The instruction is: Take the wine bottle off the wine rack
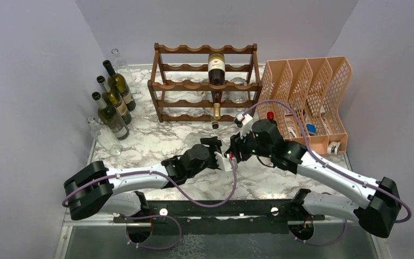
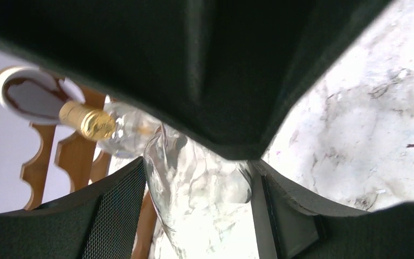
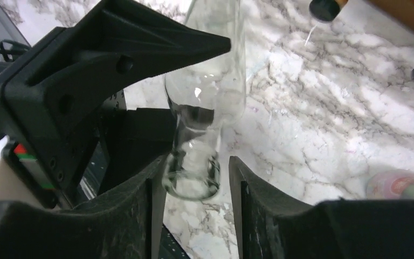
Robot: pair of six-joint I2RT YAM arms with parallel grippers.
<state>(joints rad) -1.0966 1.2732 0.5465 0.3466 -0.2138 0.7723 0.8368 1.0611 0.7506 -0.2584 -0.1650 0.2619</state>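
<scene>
Out front of the wine rack (image 1: 183, 85), your left claw (image 2: 197, 210) clamps the clear wine bottle (image 3: 205, 91) by its body; your right claw (image 3: 194, 199) straddles the neck, grip unclear. Likely a handover; next, lower it onto the counter (image 1: 156, 140).

The lower edge of the left wrist view cut off the clear wine bottle (image 2: 194, 189). Of the gold-capped bottle (image 2: 86, 121) the neck and the body showed. A pink object (image 3: 401, 185) was too blurred to name.
</scene>
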